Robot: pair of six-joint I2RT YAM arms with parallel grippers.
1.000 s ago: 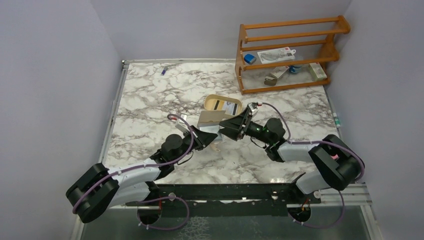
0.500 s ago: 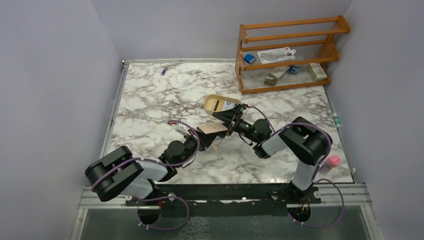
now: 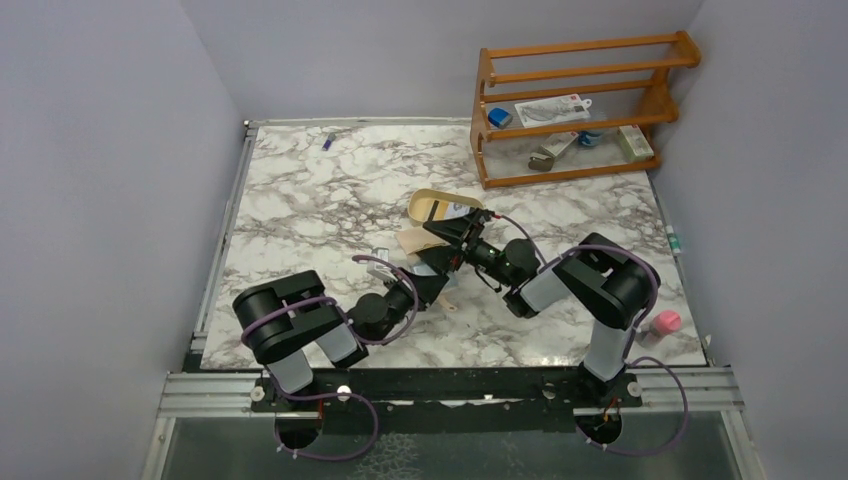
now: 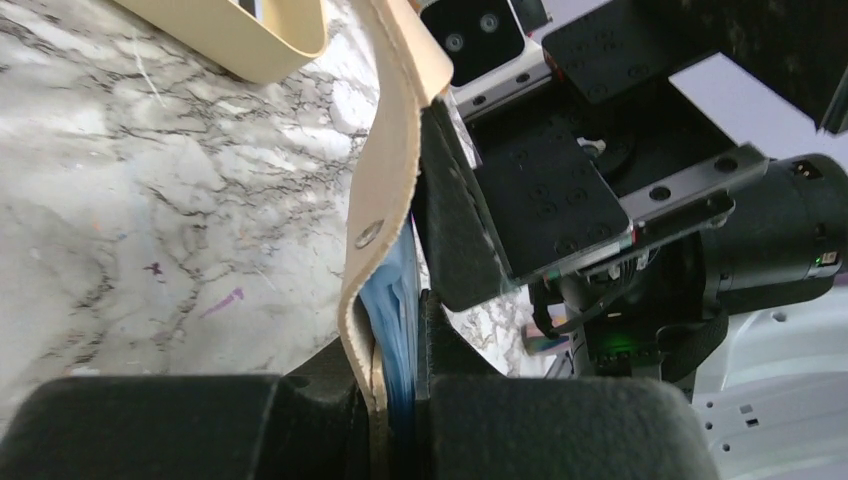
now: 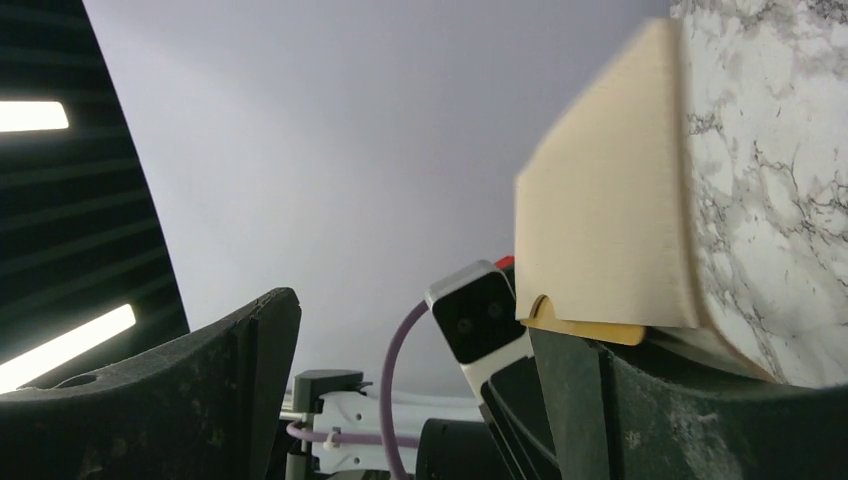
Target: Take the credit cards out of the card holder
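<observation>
The tan card holder stands on edge in my left gripper, which is shut on its lower part. Its snap stud faces left and its flap curves upward. Pale blue plastic sleeves show inside it, pinched between the jaws. In the top view the holder sits mid-table between both grippers. My right gripper is open, with one finger against the holder's flap and the other standing well apart. From above, the right gripper meets the left gripper.
An oval tan tray lies just behind the grippers, also seen in the left wrist view as the tray. A wooden rack with small items stands back right. A pink object sits by the right arm. A small blue item lies far back left.
The left arm has drawn its elbow inward, keeping the holder at about the same spot. The right arm's elbow rose and its open gripper closed in on the holder's flap.
</observation>
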